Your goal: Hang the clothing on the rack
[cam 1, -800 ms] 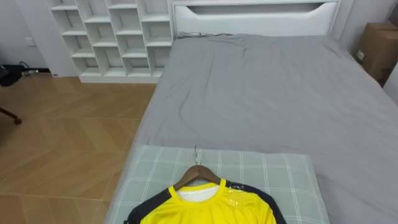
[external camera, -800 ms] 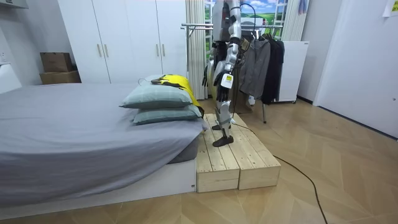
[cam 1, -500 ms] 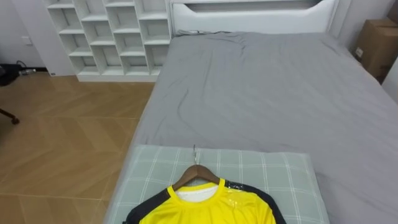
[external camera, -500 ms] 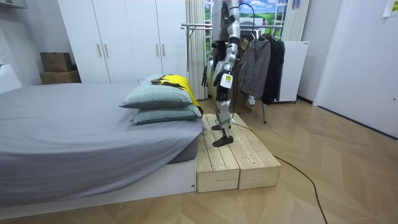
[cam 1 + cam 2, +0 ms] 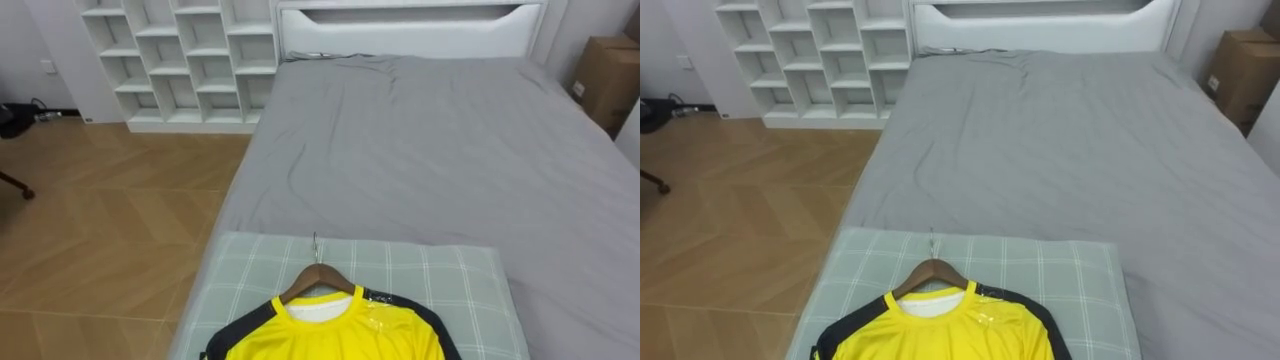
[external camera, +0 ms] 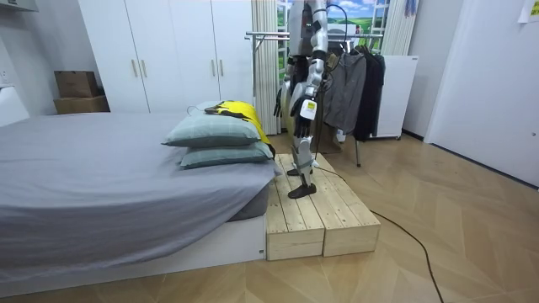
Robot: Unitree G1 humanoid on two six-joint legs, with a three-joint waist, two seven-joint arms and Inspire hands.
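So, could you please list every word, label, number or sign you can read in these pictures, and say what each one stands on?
No text can be read anywhere.
The yellow shirt: no print on the part that shows.
The cardboard box beside the bed: any marking is too small to read.
The stacked boxes by the wardrobe: too small to read.

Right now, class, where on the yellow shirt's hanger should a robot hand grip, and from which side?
Probably the bare neck of the hanger, below the hook, from above: the yellow shirt covers its arms, and it lies flat on the pillow.
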